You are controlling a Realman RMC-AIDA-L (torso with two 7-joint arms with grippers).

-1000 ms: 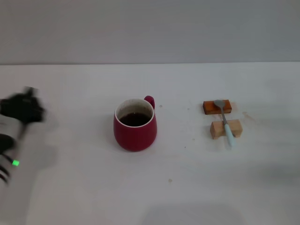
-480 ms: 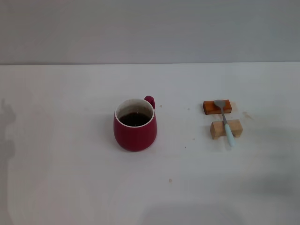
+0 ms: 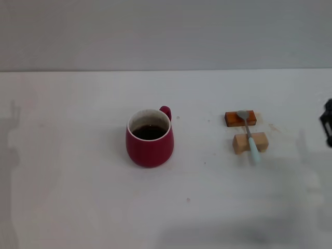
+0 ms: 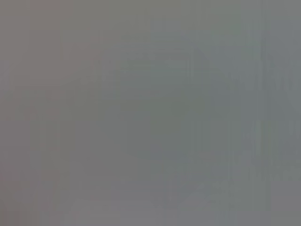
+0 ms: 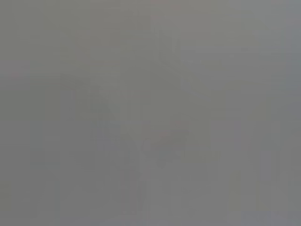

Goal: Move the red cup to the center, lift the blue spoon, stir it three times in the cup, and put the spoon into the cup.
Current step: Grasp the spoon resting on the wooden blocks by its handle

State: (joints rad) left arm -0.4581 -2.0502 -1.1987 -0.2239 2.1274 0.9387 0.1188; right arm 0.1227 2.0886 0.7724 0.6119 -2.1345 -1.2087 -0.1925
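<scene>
- Our cup stands mid-table, handle facing away.
- The spoon bridges two blocks, raised for easy pickup.
- Our right gripper shows at the edge; its opening we cannot tell.

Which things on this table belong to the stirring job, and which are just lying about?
Part of the job: red cup; blue spoon; right hand, at the table's right edge.
Lying about: orange-brown block and tan block, both under the spoon.
</scene>
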